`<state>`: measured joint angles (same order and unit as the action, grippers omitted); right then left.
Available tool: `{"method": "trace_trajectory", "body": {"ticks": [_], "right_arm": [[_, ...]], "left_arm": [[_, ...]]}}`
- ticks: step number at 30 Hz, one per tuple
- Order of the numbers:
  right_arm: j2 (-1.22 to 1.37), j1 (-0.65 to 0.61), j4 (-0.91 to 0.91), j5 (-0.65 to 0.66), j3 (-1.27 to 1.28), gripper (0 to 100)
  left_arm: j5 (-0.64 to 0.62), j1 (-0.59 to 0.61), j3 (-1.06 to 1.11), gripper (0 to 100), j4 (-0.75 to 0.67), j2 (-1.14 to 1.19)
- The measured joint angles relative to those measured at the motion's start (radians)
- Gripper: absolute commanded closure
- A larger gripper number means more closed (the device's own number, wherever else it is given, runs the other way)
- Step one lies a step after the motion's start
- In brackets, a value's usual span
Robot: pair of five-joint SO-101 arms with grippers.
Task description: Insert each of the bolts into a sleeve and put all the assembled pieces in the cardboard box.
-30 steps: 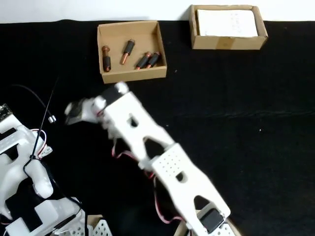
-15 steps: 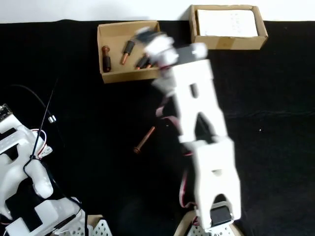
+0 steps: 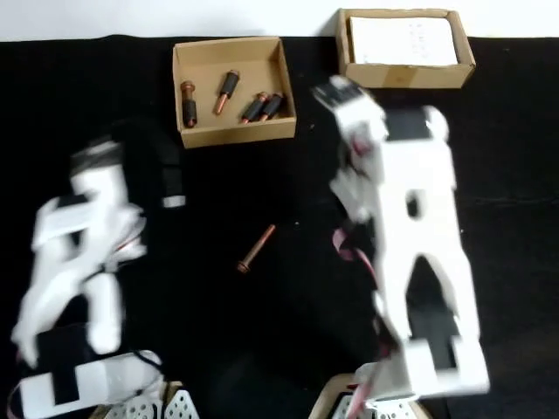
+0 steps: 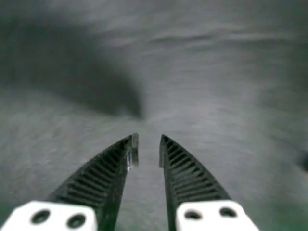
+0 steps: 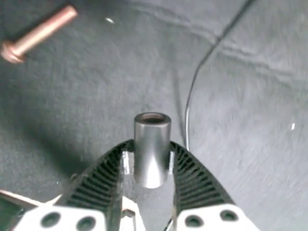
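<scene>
I have the right gripper (image 5: 149, 144) clamped on the sleeve (image 5: 152, 151); it stands upright between the jaws, gripped by its lower half, with its open bore clear beyond the fingertips. The loose bolt (image 5: 37, 32) lies on the black cloth (image 5: 260, 96) ahead of those jaws and off to one side, well apart from the sleeve. My left gripper (image 4: 148, 140) hangs over the cloth, jaws a little apart with nothing between them. In the high view four assembled pieces (image 3: 227, 91) lie in the cardboard box (image 3: 236, 133); I judge this to be the last pairing, at the stage of bringing bolt to sleeve. Next I'd send the left jaws to the bolt and take it near the head; then I'd line the shank up with the bore, since a tilt would likely jam it at the rim.
</scene>
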<state>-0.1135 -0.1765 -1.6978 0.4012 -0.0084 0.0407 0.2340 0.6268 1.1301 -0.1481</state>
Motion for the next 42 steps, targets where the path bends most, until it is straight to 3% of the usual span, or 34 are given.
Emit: {"method": "trace_trajectory", "body": {"ticks": [7, 13, 18, 28, 42], "right_arm": [[-0.178, 0.141, 0.25, -0.012, 0.404, 97.3], [-0.187, 0.189, 0.559, -0.072, 0.71, 97.3], [-0.189, 0.19, 0.783, -0.11, 0.876, 97.3], [-0.213, 0.189, 1.068, -0.153, 1.083, 97.3], [-0.229, 0.187, 1.112, -0.153, 1.12, 97.3]], "left_arm": [[0.002, -0.322, -0.178, 82, 0.101, 0.009], [0.066, -0.479, -0.196, 82, 0.11, 0.121], [0.08, -0.493, -0.308, 82, 0.155, 0.278], [0.08, -0.543, -0.663, 84, 0.396, 0.525], [0.106, -0.548, -0.72, 84, 0.408, 0.72]]}}
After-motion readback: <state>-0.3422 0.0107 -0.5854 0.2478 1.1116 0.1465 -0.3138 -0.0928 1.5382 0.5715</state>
